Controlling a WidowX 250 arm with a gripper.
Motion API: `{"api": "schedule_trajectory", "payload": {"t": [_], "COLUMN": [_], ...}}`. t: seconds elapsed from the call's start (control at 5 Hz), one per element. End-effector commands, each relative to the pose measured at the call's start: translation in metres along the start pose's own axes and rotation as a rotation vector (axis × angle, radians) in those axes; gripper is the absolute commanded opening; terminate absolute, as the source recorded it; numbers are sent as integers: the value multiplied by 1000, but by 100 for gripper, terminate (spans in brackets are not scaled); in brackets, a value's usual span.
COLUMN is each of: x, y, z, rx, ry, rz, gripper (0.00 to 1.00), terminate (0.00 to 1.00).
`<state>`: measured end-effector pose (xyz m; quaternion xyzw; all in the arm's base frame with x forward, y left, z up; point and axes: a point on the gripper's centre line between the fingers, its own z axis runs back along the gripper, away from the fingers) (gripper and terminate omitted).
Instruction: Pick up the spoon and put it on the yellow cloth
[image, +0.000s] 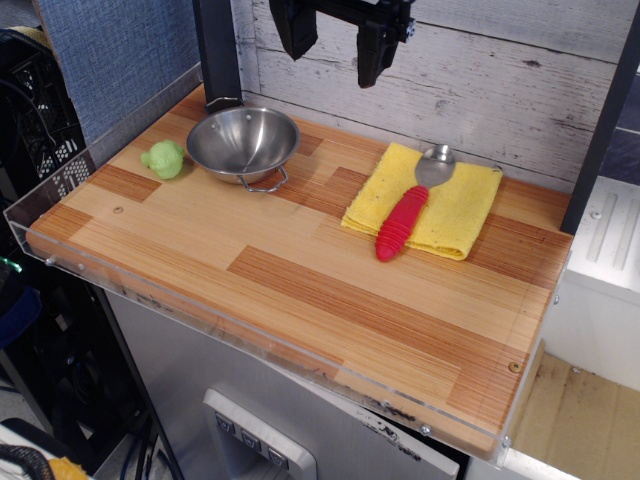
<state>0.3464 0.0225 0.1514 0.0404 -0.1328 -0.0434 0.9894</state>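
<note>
The spoon (411, 204) is lying on the yellow cloth (462, 207) near the desk's back edge; the gripper (332, 42) is hanging above, jaws spread wide and holding nothing.

The spoon with a round shiny metal bowl and thick ribbed red handle (408, 208) lay flat across the folded, roughly square bright yellow cloth (460, 208), its bowl pointing toward one o'clock and its handle toward seven. The handle's tip reached just past the cloth's near edge onto the wood. The cloth lay flat, slightly rumpled, toward the table's two o'clock side.
</note>
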Motion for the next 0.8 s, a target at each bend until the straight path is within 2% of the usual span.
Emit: {"api": "schedule_trajectory", "payload": {"t": [0.0, 0.4, 0.6], "x": [-6, -8, -8], "y": [4, 2, 2], "z": [5, 4, 4], "rx": [-52, -56, -56], "ry": [58, 70, 70], "rz": [20, 28, 28], "gripper": [100, 100, 100], "terminate": [0, 0, 100]}}
